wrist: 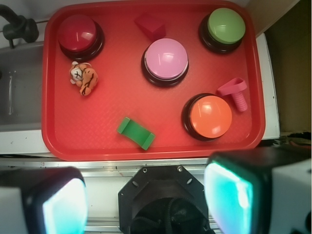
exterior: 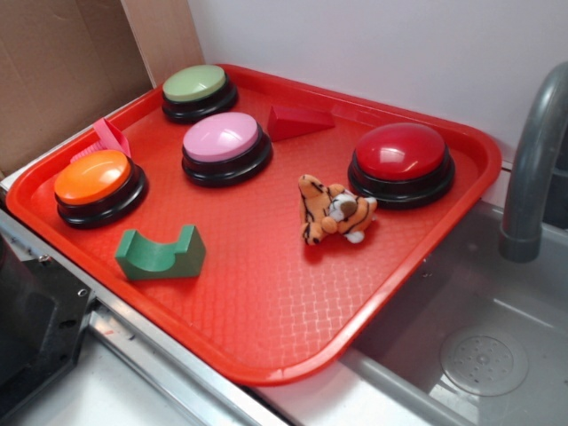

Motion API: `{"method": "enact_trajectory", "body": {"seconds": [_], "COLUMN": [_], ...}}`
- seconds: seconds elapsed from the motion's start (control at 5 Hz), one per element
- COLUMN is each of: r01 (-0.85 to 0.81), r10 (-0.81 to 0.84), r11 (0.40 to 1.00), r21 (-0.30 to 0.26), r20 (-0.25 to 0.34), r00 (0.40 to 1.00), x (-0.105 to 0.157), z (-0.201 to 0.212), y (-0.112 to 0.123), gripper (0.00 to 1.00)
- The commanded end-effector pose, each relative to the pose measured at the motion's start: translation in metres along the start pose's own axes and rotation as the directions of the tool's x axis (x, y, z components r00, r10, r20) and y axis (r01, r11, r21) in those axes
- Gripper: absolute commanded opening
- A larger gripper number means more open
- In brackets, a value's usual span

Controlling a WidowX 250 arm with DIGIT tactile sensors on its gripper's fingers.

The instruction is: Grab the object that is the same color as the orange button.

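Red tray (exterior: 266, 337) sat on counter beside sink (exterior: 484, 355). Exterior view, you had: plush tiger (exterior: 333, 209) lying on tray, just beside red button (exterior: 401, 163); orange button (exterior: 98, 186) at opposite side, green arch block (exterior: 161, 254) near it.

Wrist view, you looked down on tray: tiger (wrist: 84, 77) just below red button (wrist: 80, 35), orange button (wrist: 210, 117) well apart. Gripper (wrist: 146, 200) fingers (wrist: 61, 204) spread wide, holding nothing, above near edge of tray.
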State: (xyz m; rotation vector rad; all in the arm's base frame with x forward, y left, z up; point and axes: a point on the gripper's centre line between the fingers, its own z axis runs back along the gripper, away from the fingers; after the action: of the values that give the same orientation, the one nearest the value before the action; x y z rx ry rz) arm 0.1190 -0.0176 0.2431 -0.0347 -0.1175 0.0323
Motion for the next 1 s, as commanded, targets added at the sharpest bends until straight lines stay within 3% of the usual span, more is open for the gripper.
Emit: {"method": "enact_trajectory", "body": {"seconds": [0.0,0.2,0.4,0.6,0.8], "r01": [0.0,0.245,0.362,0.46,0.476], "r10": [0.0,-0.243,-0.361,-0.46,-0.476], "r11": [1.0,0.968,0.93,0.886,0.879], "r21": [0.0,-0.054,-0.066,-0.059,-0.028], "r20": [0.0,0.039,0.028,0.014,0.003], "r00": [1.0,0.969,0.932,0.888,0.879], "x": [0.0,0.024,0.042,0.053,0.062], "z": [0.0,-0.016,-0.057,-0.094,-0.124], "y": [0.0,-0.05,-0.086,-0.104,-0.106], "gripper": [1.0,1.0,1.0,1.0,1.0]}}
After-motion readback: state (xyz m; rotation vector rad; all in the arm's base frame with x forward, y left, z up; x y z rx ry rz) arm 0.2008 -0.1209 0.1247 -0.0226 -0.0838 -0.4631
